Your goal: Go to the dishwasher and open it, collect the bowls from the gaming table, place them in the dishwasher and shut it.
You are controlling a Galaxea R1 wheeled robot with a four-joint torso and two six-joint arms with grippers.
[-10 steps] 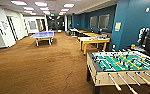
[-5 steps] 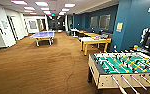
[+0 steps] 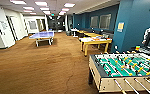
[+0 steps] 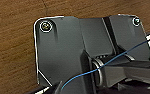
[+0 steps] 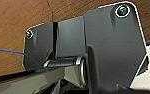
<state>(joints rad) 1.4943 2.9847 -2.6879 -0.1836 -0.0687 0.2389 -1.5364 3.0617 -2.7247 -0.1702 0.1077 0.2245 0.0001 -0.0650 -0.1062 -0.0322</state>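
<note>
Since the earlier frames the head view has barely changed; the foosball table point(image 3: 123, 71) still sits at 4 o'clock. Brown carpet point(image 3: 41, 67) spreads ahead. At 1 o'clock stands the gaming table point(image 3: 94, 41), yellow-rimmed with a white top (small coloured things lie on it, too blurred to name as bowls). A blue ping-pong table point(image 3: 42, 35) stands at 11 o'clock, well apart. Whether either gripper is wide or narrow I cannot tell; both wrist views look down on carpet.

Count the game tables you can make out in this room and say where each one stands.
3: the foosball table nearest on the right, the blue ping-pong table far left, the yellow-rimmed gaming table by the blue wall. Farther tables may be hidden.
</note>
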